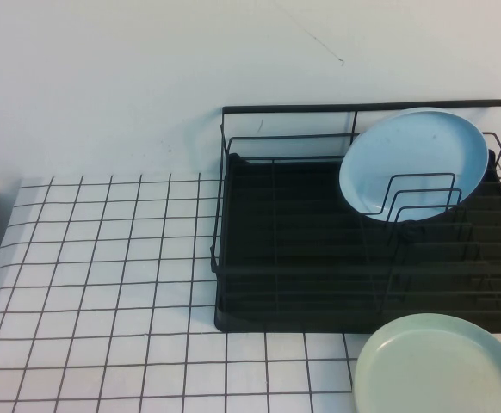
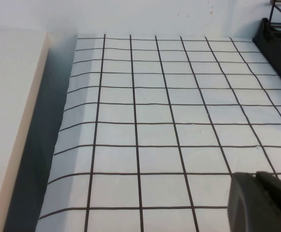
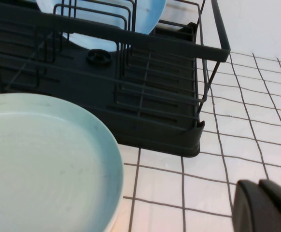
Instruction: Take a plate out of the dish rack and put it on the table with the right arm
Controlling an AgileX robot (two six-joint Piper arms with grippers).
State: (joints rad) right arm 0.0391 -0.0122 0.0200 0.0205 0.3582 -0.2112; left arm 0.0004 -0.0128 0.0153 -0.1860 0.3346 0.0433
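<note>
The right claw (image 3: 263, 205), its state impossible to tell, hovers low over the worktop (image 1: 104, 284) just off the rack (image 1: 259, 258), the blue plate (image 1: 414, 159) leaning among the far dividers beyond a mint plate (image 1: 440, 366), while the left claw (image 2: 261, 203), equally unreadable, sits far off.

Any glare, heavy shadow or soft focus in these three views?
High view: even light, no glare on the plate in the dish rack. Left wrist view: dark shadow band along the table edge; left pincer blurred. Right wrist view: mint-green plate and right pincer soft.
</note>
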